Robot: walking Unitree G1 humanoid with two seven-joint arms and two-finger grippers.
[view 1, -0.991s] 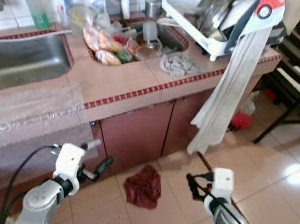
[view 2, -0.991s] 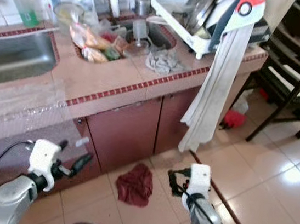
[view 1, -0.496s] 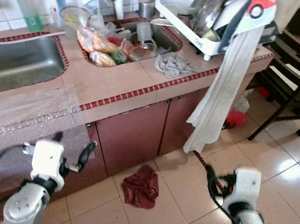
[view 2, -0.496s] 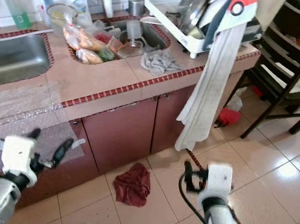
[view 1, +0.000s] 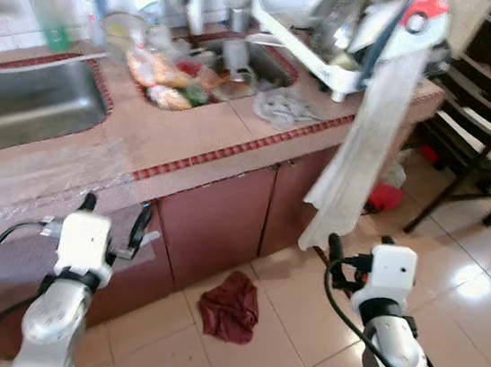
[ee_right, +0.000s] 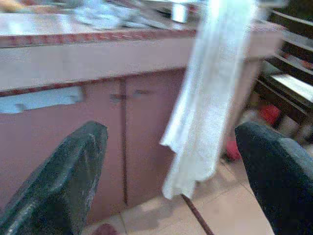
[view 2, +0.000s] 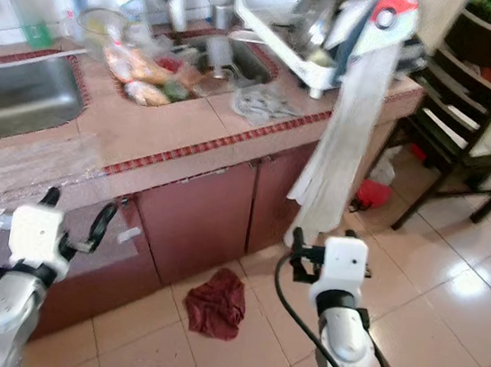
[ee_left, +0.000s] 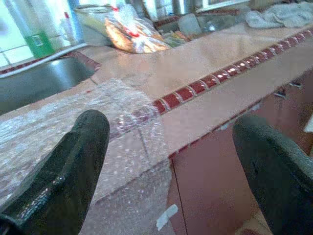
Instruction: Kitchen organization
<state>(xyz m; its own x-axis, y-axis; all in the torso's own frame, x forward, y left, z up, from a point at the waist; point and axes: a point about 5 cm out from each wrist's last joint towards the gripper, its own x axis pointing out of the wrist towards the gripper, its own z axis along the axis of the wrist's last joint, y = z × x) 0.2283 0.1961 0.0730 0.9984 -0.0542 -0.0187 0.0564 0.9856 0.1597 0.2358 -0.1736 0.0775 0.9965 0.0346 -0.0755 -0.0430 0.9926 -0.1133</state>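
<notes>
Cluttered tiled counter (view 1: pixel 207 133), floor rag (view 1: pixel 231 305)

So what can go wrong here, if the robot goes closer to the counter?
1. The long towel hangs from the dish rack down past the counter edge, close to the open right gripper; snagging it might pull the rack.
2. The red cloth on the floor could catch a foot.
3. The bubble wrap near the open left gripper overhangs the edge and may slide off.

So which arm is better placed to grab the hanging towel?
Right. The right gripper, open, sits just below the towel's hanging end; the left gripper is over by the bubble wrap.
</notes>
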